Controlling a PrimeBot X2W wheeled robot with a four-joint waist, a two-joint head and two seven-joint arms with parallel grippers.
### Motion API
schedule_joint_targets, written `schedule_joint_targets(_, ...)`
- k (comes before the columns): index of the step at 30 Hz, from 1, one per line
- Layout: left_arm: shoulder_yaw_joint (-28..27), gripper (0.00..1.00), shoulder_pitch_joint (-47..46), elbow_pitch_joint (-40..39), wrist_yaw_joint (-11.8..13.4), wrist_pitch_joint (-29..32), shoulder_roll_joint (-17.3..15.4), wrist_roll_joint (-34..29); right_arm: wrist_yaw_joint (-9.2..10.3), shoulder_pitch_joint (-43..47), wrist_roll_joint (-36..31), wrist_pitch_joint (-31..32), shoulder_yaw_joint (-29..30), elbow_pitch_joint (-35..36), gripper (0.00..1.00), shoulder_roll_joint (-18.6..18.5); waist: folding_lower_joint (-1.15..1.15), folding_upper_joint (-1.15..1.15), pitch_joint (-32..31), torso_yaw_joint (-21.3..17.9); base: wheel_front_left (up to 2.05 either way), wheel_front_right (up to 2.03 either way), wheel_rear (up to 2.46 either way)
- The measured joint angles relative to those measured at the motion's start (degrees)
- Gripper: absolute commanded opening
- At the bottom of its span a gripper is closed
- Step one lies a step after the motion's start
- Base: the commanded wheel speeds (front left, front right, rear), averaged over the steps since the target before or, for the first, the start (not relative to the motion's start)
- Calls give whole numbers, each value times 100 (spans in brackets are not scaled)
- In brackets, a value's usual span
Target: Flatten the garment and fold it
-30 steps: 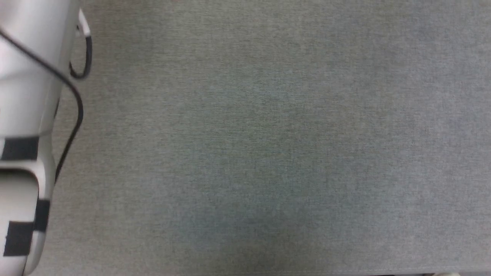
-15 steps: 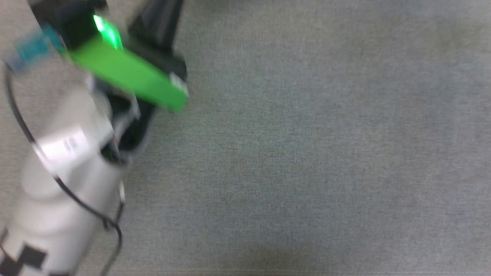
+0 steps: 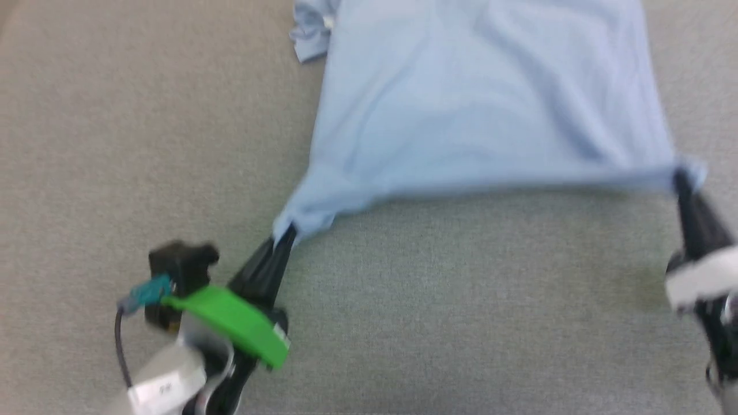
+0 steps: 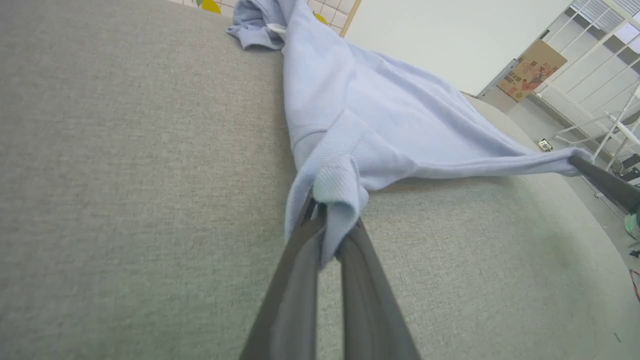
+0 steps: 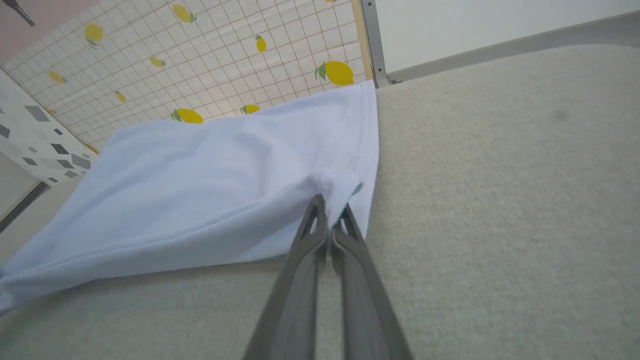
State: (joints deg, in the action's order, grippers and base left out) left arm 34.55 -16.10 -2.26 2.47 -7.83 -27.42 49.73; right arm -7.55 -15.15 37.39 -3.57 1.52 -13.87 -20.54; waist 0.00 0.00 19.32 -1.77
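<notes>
The light blue garment [image 3: 484, 98] lies spread over the grey fabric surface [image 3: 115, 144], its near hem stretched taut between both grippers. My left gripper [image 3: 286, 235] is shut on the hem's left corner, which bunches over the fingertips in the left wrist view [image 4: 332, 200]. At the right, my right gripper [image 3: 681, 176] is shut on the other hem corner; the right wrist view shows cloth pinched at its tips [image 5: 330, 200]. A crumpled sleeve [image 3: 308, 31] lies at the far left of the garment [image 5: 200, 190].
The grey surface [image 5: 500, 200] reaches round the garment on every side. Beyond its far edge stand a lemon-print tiled wall [image 5: 210, 55] and a white wall. In the left wrist view a cardboard box [image 4: 532, 70] and white railings [image 4: 595, 85] stand off to the right.
The head view has swung a long way: earlier it held bare grey surface and my left forearm, now the garment and both grippers holding its hem.
</notes>
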Motion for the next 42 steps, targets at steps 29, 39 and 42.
schedule_joint_targets(29,-101,0,3521,-1828,980,673,-951,1751,-1,4100,336,3384,1523,2596,0,1318,0,0,-2001,64,0,0,0)
schedule_joint_targets(39,-193,0,3237,-2063,1061,616,-1103,1393,-1,3925,58,3390,1742,3007,0,1307,0,0,-1887,149,0,0,0)
schedule_joint_targets(42,-212,0,2751,-2049,998,734,-1179,1182,-1,3560,-32,3267,1690,2997,0,1109,0,0,-1740,132,0,0,0)
